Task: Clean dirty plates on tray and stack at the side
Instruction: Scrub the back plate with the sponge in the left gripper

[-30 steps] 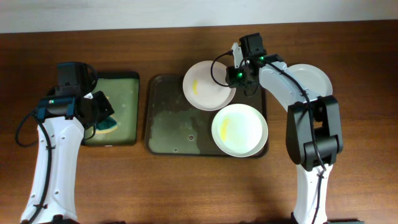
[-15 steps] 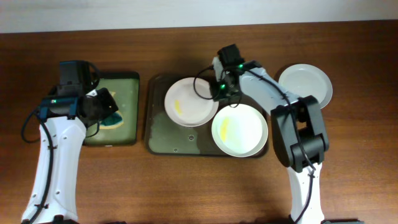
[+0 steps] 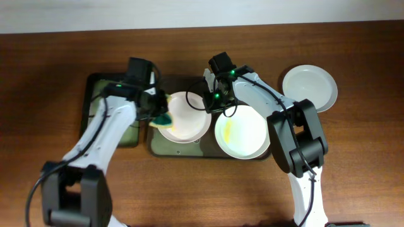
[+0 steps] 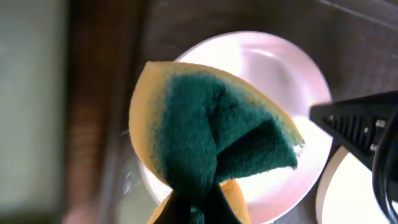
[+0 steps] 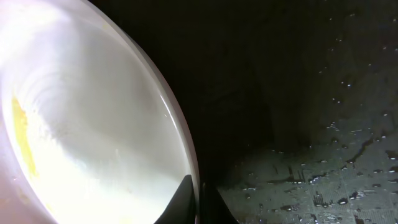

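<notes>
Right now my left end effector (image 3: 158, 113) is clamped on a folded sponge (image 3: 163, 118), yellow with a dark green scouring face, and holds it over the near-left edge of the left plate (image 3: 188, 116); whether the sponge actually touches the plate I cannot tell. My right end effector (image 3: 211, 101) is closed on that same plate's far-right rim. In the right wrist view the thin white rim runs down between my two fingertips (image 5: 186, 194), with the wet, dark floor of the tray (image 3: 183, 147) beside it. A yellowish streak shows on the plate's inner face at the left of that view. The left plate sits over the left half of the tray, and the second plate (image 3: 243, 131), bearing a yellow smear, lies in the right half just beside it, their edges close or overlapping under my right arm. A third plate (image 3: 309, 87), looking clean, rests on the tabletop (image 3: 202, 189) to the right of the tray. To the left of the tray lies a smaller green tray (image 3: 96, 101), partly hidden by my left arm.
</notes>
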`<act>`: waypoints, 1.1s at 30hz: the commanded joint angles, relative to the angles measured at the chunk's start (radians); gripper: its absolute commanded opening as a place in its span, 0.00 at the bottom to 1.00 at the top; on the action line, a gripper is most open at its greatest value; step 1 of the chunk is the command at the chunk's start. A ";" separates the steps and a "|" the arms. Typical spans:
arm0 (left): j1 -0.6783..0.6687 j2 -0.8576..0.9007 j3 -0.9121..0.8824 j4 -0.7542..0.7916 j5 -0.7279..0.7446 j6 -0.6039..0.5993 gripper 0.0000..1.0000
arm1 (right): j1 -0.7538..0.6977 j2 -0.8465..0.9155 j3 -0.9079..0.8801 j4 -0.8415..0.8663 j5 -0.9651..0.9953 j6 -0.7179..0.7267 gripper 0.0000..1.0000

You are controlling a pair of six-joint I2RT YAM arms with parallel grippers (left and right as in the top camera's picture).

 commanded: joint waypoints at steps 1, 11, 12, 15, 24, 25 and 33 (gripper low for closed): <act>-0.057 0.086 -0.003 0.058 0.042 -0.013 0.00 | 0.011 0.019 -0.005 -0.010 -0.002 -0.006 0.04; -0.080 0.271 -0.003 0.137 0.083 -0.150 0.00 | 0.011 0.019 -0.005 -0.009 -0.002 -0.006 0.04; -0.080 0.282 -0.003 0.137 0.076 -0.150 0.00 | 0.011 0.019 -0.005 -0.009 -0.001 -0.006 0.04; -0.080 0.290 -0.003 0.106 -0.074 -0.093 0.00 | 0.011 0.019 -0.005 -0.011 0.014 -0.006 0.04; -0.076 0.180 0.087 -0.036 -0.490 -0.071 0.00 | 0.011 0.019 -0.005 -0.020 0.051 -0.006 0.04; -0.076 0.159 0.098 -0.036 -0.484 -0.071 0.00 | 0.011 0.019 -0.005 -0.020 0.051 -0.006 0.04; -0.080 0.083 0.087 0.012 0.014 -0.083 0.00 | 0.011 0.019 -0.005 -0.016 0.051 -0.005 0.04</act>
